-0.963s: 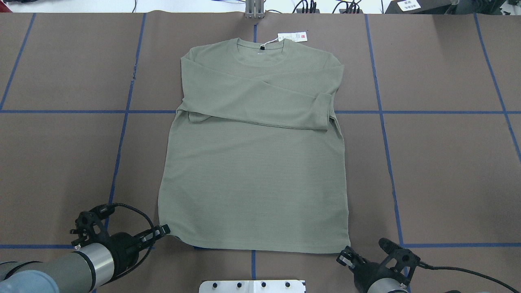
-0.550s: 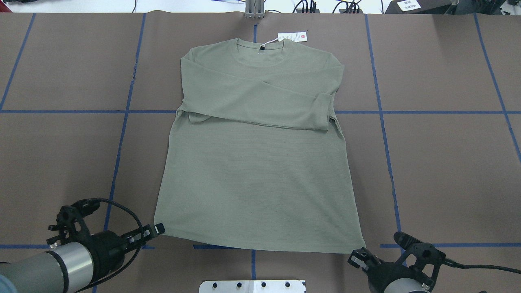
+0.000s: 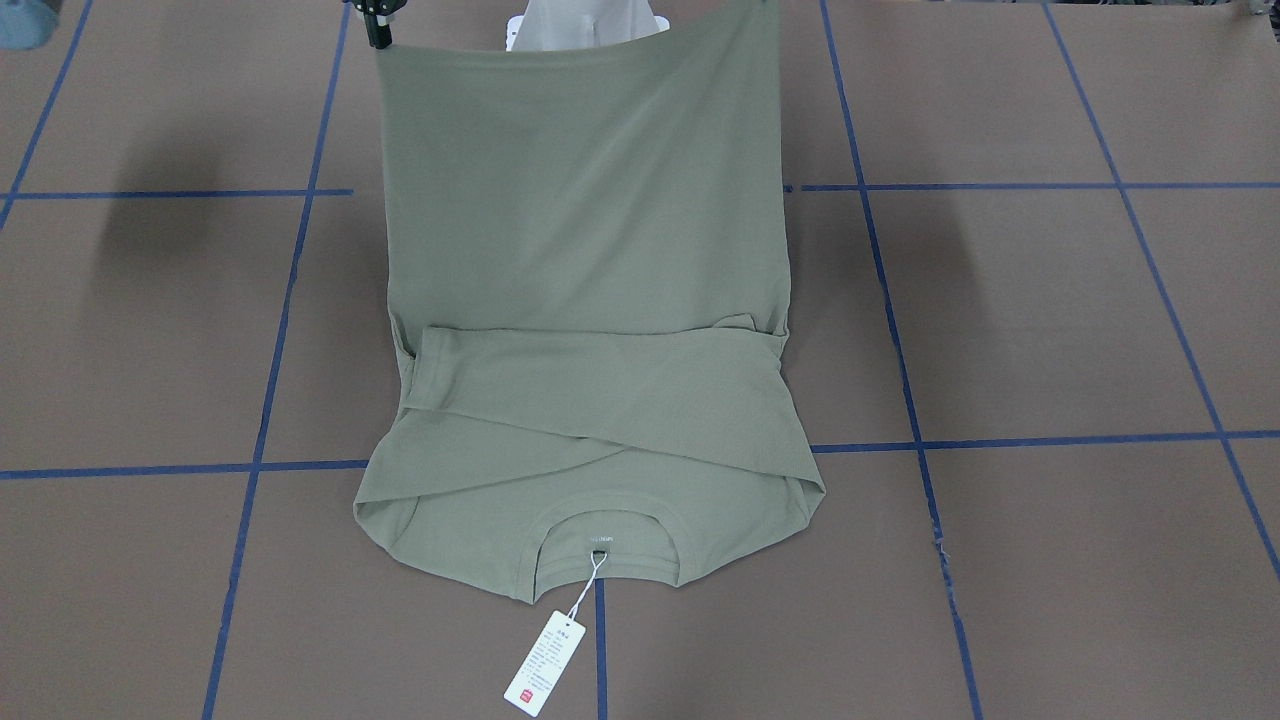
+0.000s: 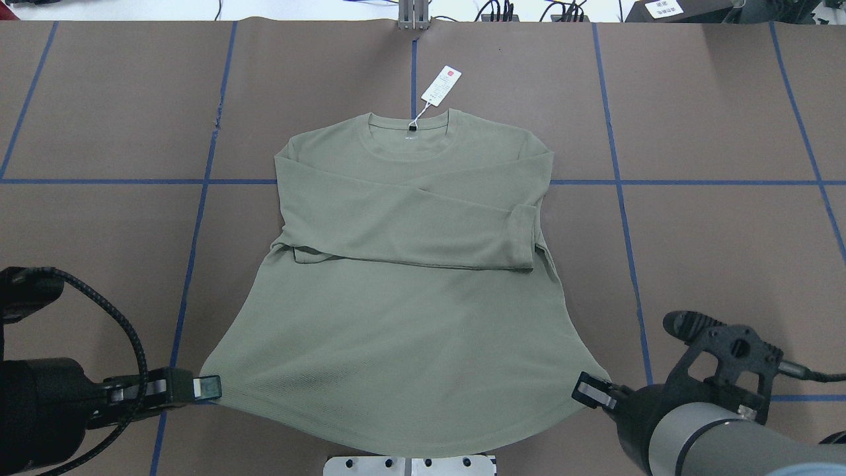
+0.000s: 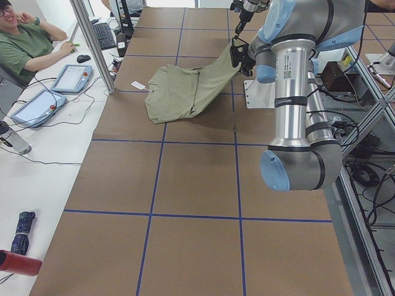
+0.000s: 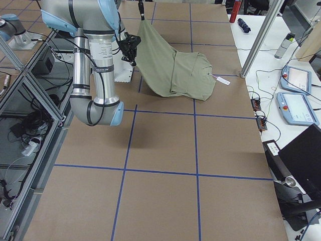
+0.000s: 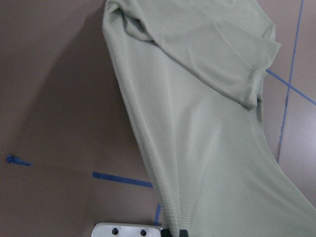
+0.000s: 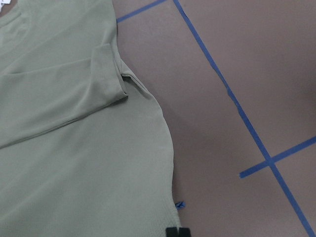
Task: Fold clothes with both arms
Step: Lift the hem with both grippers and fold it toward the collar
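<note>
Overhead exterior: sleeves (image 4: 429, 225) folded in, left gripper (image 4: 208, 385) and right gripper (image 4: 583, 389) clamp raised shirt (image 4: 410, 324) hem corners; body fold remains.

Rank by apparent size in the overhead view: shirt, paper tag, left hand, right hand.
1. shirt
2. left hand and right hand: these look alike, so they are not ranked; both are nearer the camera than the tag
3. paper tag

open table (image 4: 727, 251) beside shirt (image 4: 410, 317)
</note>
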Robot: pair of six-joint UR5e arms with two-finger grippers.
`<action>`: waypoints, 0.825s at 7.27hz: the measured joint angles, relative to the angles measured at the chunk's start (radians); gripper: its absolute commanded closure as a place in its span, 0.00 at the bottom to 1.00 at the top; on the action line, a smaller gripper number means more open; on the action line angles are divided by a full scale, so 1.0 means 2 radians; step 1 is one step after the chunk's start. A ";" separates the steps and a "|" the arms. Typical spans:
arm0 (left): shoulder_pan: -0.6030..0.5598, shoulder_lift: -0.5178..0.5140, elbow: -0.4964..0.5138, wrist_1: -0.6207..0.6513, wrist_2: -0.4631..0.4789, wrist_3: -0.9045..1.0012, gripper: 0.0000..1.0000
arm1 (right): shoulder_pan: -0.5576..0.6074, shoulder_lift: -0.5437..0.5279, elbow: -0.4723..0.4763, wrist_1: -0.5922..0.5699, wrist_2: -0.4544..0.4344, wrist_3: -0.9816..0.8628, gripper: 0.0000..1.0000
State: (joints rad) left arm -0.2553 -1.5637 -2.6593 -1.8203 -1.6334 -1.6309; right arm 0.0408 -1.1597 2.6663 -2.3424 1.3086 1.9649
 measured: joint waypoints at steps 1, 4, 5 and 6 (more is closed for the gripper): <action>-0.035 -0.044 0.028 0.028 -0.022 0.041 1.00 | 0.032 0.024 -0.007 -0.010 0.010 -0.050 1.00; -0.124 -0.125 0.154 0.045 -0.034 0.144 1.00 | 0.155 0.046 -0.142 0.112 0.049 -0.173 1.00; -0.152 -0.148 0.189 0.045 -0.038 0.168 1.00 | 0.197 0.048 -0.206 0.180 0.073 -0.204 1.00; -0.177 -0.165 0.215 0.045 -0.045 0.189 1.00 | 0.232 0.050 -0.250 0.224 0.091 -0.232 1.00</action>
State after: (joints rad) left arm -0.6088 -1.8935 -2.2290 -1.7308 -1.7243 -1.2529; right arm 0.5038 -1.0600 2.1669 -1.8952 1.4905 1.5002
